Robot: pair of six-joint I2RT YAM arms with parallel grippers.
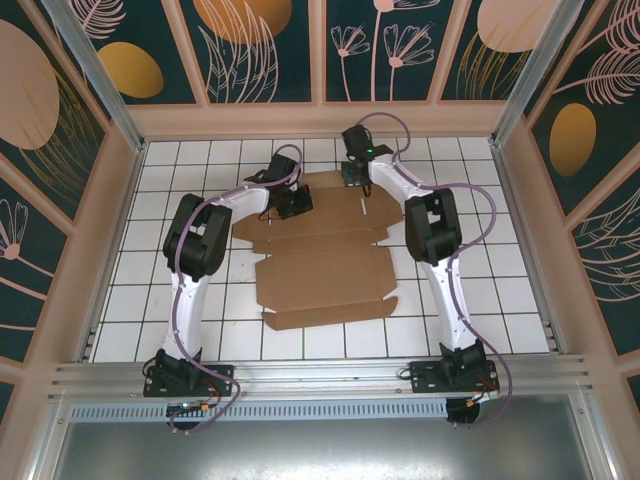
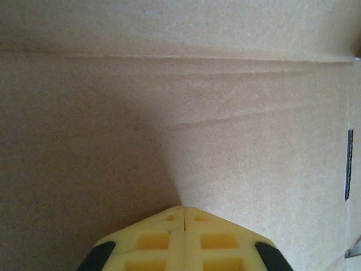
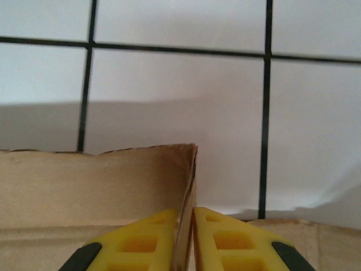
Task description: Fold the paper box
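Your paper box [image 1: 320, 280] lies mostly flat on the tiled table [image 1: 480, 290] between the arms, with its long folds running left to right. At its far end your left gripper [image 2: 184, 210] is clenched empty, tips on the cardboard. Your right gripper [image 3: 185, 213] straddles the raised far flap [image 3: 113, 180], still partly open. It looks like the first fold. Next, tip that flap over along its crease.

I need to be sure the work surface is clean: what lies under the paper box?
The white tiled table, seen all round the edges of the paper box. The tiles directly beneath the cardboard are covered, so whatever lies there cannot be seen.
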